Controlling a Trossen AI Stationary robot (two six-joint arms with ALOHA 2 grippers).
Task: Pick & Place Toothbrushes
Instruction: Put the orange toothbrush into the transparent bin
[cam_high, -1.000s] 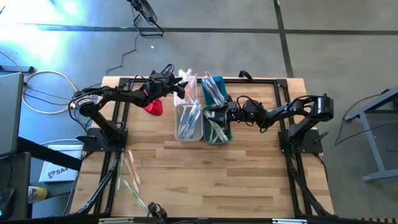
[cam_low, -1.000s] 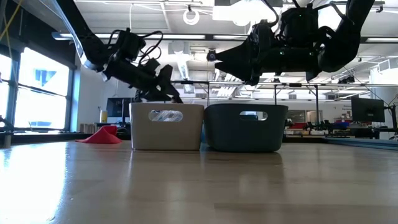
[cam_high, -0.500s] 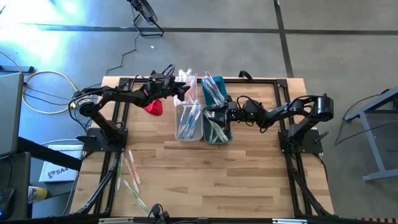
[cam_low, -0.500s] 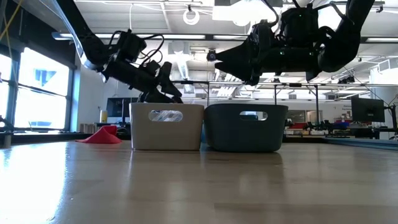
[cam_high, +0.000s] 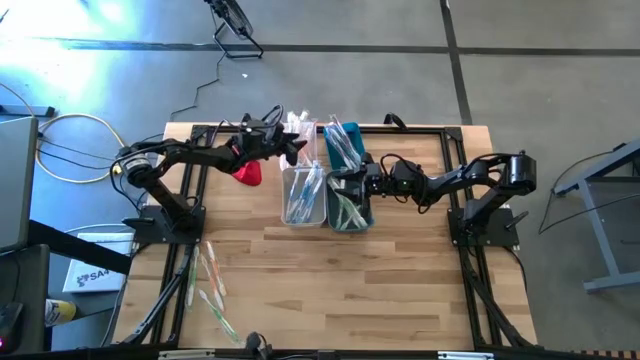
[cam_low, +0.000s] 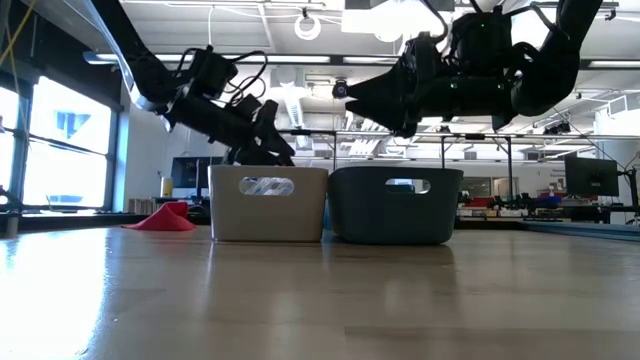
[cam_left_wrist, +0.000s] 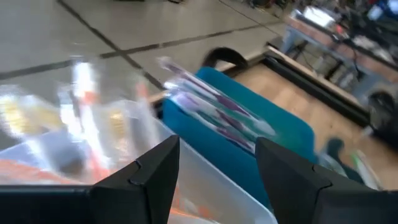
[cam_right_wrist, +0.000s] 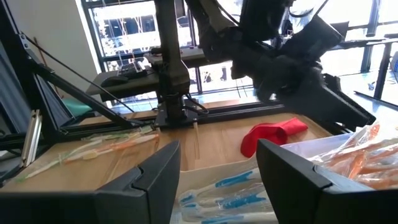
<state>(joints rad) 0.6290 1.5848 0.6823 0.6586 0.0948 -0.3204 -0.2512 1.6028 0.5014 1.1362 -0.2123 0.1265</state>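
Left tool (cam_high: 296, 146) sat over the far end of the white bin (cam_high: 303, 207), upper centre of the high view, fingers (cam_left_wrist: 152, 180) apart with nothing between them. Right tool (cam_high: 340, 181) hung above the teal bin (cam_high: 349, 219) just beside it, fingers (cam_right_wrist: 155, 180) also spread and empty.

Toothbrushes (cam_high: 304, 190) were piled in both bins, with more sticking out past the far rims (cam_high: 340, 140). A few loose ones (cam_high: 208, 270) lay on the worktop (cam_high: 340, 280) at lower left of the high view, well apart from the bins. Red cloth (cam_high: 247, 172) was beside the white bin, under the left arm.

Handling, judged: each toothbrush looked very light and thin, with a stiff handle inside a clear wrapper (cam_left_wrist: 214, 112). Wrapper is likely slick and crinkly, so it may slide between the fingers or drag neighbours out of the pile. Not fragile. Best hold is probably across the handle near its middle, pinching through the wrapper, not on loose wrapper ends. Ones standing proud of the rim look easiest to single out.
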